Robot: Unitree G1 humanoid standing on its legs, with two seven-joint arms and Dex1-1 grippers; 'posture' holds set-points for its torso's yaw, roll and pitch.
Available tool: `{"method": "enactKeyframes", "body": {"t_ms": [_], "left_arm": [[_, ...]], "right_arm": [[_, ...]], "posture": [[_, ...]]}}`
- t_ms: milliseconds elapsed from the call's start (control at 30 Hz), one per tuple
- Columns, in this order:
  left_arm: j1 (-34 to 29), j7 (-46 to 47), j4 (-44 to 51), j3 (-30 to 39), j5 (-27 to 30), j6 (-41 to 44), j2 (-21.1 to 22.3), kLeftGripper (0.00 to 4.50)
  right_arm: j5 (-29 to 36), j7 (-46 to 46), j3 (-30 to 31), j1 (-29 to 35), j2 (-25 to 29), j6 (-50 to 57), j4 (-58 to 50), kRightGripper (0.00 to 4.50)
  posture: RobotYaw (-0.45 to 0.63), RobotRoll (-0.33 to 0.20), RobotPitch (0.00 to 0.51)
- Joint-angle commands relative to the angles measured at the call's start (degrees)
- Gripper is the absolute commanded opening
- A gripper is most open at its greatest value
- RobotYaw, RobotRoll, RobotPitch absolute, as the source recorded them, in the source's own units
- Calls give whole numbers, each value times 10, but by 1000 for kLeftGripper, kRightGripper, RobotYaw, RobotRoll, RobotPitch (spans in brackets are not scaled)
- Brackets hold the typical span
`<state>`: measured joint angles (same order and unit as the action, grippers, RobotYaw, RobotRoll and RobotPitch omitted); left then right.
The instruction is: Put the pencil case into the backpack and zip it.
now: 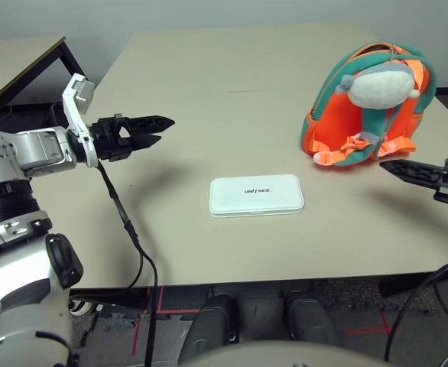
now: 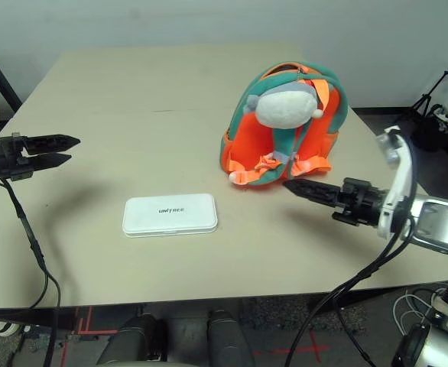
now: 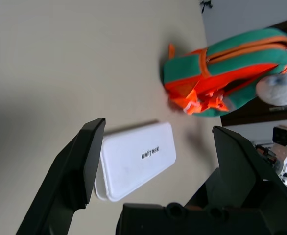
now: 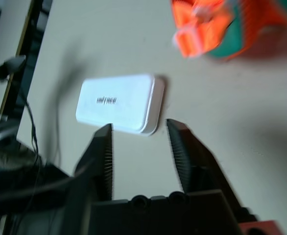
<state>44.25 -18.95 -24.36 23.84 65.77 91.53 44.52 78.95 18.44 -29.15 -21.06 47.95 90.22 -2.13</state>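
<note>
1. Pencil case [image 1: 256, 196]: flat on the table [image 1: 209, 92] near the front edge, centre of the scene, lettering up, untouched.
2. Backpack [image 1: 369, 103]: upright at far right, plush figure facing the robot, well apart from the pencil case; opening along the top, zip state not discernible.
3. Left gripper [image 1: 157, 131]: raised at left, pointing right toward centre, fingers apart, empty.
4. Right gripper [image 2: 297, 186]: raised at right, just in front of the backpack straps, pointing left; fingers parted by a narrow gap, holding nothing.
5. Risks, judged: narrow right gap too small to straddle the case, causing a push rather than a grasp; thin flat case slipping from a shallow pinch; backpack toppling if nudged by the right arm.
</note>
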Motion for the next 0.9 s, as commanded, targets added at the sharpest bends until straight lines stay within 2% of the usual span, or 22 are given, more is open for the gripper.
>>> {"method": "enactKeyframes", "body": {"t_ms": [33, 133, 167, 433, 733, 900], "left_arm": [[-11, 23, -17, -22, 21, 10, -11, 4500], [-13, 34, -27, -39, 36, 10, -22, 4500], [-14, 38, -28, -44, 38, 10, -26, 4500], [-33, 46, -45, -59, 28, 10, -53, 4500], [-40, 38, -69, -82, 12, 10, -68, 4500], [-42, 29, -80, -90, -18, 10, -78, 4500]], "right_arm": [[3, -24, 32, -18, -19, 23, 7, 1127], [-15, -27, 53, -24, -29, 21, 18, 180], [-25, -26, 61, -25, -31, 17, 19, 40], [-92, -14, 109, -35, -58, -3, 23, 40], [-182, -14, 155, -54, -118, -52, 22, 40], [-228, -10, 166, -60, -146, -84, 24, 40]], "posture": [[-66, 0, 80], [-65, 0, 79], [-63, 0, 78], [-56, 0, 79], [-54, 0, 86], [-55, 0, 93]]}}
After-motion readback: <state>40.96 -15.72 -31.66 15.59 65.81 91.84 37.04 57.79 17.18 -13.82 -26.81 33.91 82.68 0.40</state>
